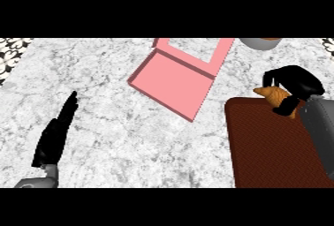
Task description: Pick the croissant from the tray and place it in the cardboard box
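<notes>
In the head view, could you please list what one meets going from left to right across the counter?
Left hand, open and resting edge-up → pink box, lying open on the counter → brown tray → right hand, curled round the croissant over the tray's far right corner.

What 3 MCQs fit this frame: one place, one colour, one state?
1. Where is the croissant?
A. inside the box
B. at the tray's far edge, in the right hand
C. beside the left hand
2. The box is:
A. pink
B. green
C. blue
3. The left hand is:
A. curled round the croissant
B. pressing on the tray
C. open, holding nothing

B: the right hand curls round it above the tray.
A: its walls and floor are pink.
C: straight fingers over bare counter.
</notes>
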Controlling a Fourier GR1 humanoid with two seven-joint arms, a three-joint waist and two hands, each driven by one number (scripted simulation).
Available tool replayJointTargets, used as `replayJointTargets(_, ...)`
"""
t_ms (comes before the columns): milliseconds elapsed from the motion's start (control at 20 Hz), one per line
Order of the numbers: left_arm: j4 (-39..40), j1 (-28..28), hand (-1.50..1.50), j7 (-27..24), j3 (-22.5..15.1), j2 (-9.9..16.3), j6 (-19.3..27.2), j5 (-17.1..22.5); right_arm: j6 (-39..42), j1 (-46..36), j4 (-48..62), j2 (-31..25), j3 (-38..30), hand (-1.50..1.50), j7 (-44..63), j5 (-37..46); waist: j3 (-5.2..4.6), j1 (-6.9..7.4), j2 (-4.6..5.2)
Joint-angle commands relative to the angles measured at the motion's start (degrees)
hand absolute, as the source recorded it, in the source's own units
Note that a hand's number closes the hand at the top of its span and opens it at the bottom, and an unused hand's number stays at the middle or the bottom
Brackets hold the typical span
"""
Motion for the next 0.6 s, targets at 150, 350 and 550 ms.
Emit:
replayJointTargets(150,-7.5,2.86,0.0,5.1,-1.21,-0.71,0.58,-1.32,-7.45,-9.82,9.92,0.25,-2.85,1.5,-2.63,0.74,0.03,-0.49,-0.37)
replayJointTargets(350,0.4,1.27,0.0,-1.1,3.34,1.84,-2.25,1.77,-3.68,-11.93,6.93,0.71,-5.59,1.5,-3.54,-3.59,-0.06,-1.61,-0.56)
replayJointTargets(550,-0.85,1.75,0.0,0.05,1.04,-0.47,0.16,-0.51,2.88,-14.75,4.75,2.16,-10.67,1.5,-12.59,-13.23,-0.03,-2.07,-0.84)
